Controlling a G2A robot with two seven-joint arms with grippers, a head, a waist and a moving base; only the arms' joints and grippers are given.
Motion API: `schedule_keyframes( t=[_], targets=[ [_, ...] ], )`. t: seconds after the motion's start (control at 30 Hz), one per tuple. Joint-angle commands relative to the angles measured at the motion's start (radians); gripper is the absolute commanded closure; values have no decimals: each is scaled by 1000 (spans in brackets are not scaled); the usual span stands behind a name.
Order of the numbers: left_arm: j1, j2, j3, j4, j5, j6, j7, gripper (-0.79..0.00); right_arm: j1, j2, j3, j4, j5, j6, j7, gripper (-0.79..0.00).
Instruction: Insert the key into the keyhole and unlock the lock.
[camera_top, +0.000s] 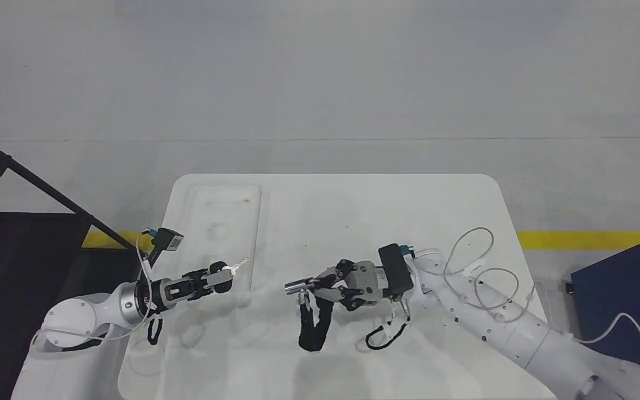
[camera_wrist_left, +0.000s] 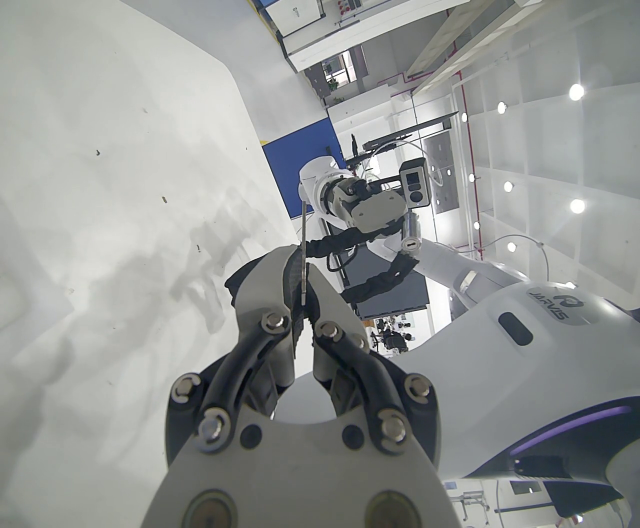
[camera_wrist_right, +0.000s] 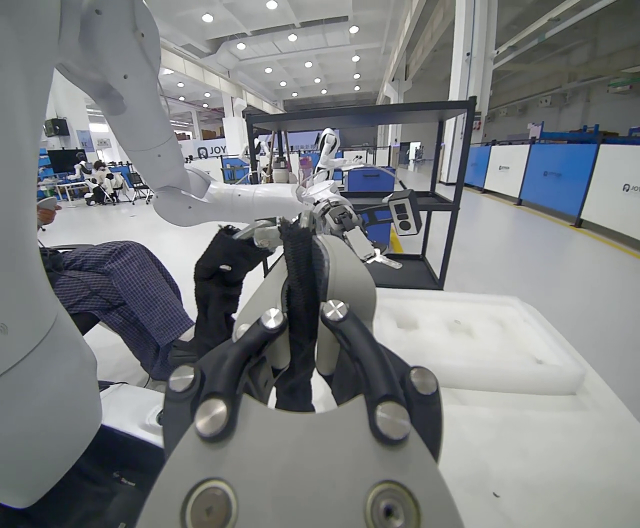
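Note:
My left gripper (camera_top: 226, 274) is shut on a thin metal key (camera_wrist_left: 303, 235); the blade sticks out past the fingertips and points toward the other arm. My right gripper (camera_top: 328, 284) is shut on the lock, a silver cylinder (camera_top: 297, 286) with a black fabric-covered cable (camera_top: 314, 326) hanging in a loop below it. The cylinder's keyhole end (camera_wrist_left: 410, 243) faces the key, with a gap of bare table between them. In the right wrist view the black cable (camera_wrist_right: 299, 280) is pinched between the fingers, and the key (camera_wrist_right: 384, 260) shows farther off in the left gripper (camera_wrist_right: 367, 252).
A white foam tray (camera_top: 226, 214) with shallow recesses lies at the table's back left, also seen in the right wrist view as the foam tray (camera_wrist_right: 480, 340). The white table (camera_top: 400, 220) has free room at the middle and back right. Loose cables (camera_top: 470, 262) trail along the right arm.

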Motion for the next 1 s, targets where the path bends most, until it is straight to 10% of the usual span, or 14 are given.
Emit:
schedule_keyframes(
  t=[0.0, 0.6, 0.97],
  targets=[
    [0, 0, 0, 0, 0, 0, 0, 0, -8, -3, 8, 1, 37, -11, 11, 0],
    [0, 0, 1, -3, 3, 1, 6, 0, -34, -53, 29, 82, 60, -3, 3, 0],
    [8, 3, 29, -178, 201, -89, 153, 0, -34, -53, 29, 82, 60, -3, 3, 0]
  ],
)
